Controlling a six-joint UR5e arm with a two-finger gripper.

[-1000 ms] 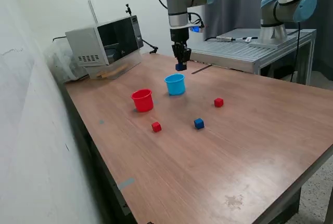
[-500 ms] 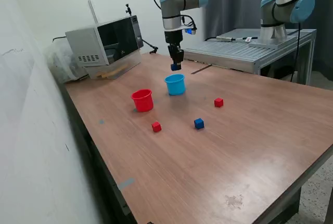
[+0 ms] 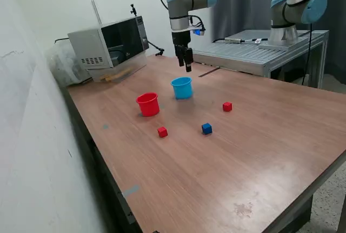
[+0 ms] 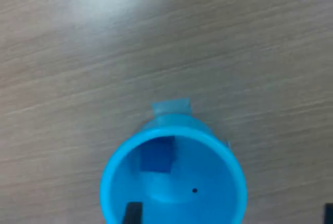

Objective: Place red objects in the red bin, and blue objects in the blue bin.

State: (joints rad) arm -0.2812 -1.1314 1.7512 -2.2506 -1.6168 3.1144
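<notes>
Gripper (image 3: 187,66) empty, jaws apart, above blue cup (image 3: 182,88) mid-table, 1 blue cube (image 4: 156,155) inside, 1 blue cube (image 3: 206,128) and 2 red cubes (image 3: 162,132) (image 3: 227,106) loose, red cup (image 3: 148,104), near edge bare

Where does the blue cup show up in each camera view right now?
Exterior view: the blue cup stands mid-table, on the exterior view's right of the red cup, below the end effector.
Wrist view: the blue cup, seen from above, a dark blue cube inside.
Shared landmark: the wooden tabletop.

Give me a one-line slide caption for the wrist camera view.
Wrist view looking down into the blue cup on the wooden table, one dark blue cube inside it.
</notes>
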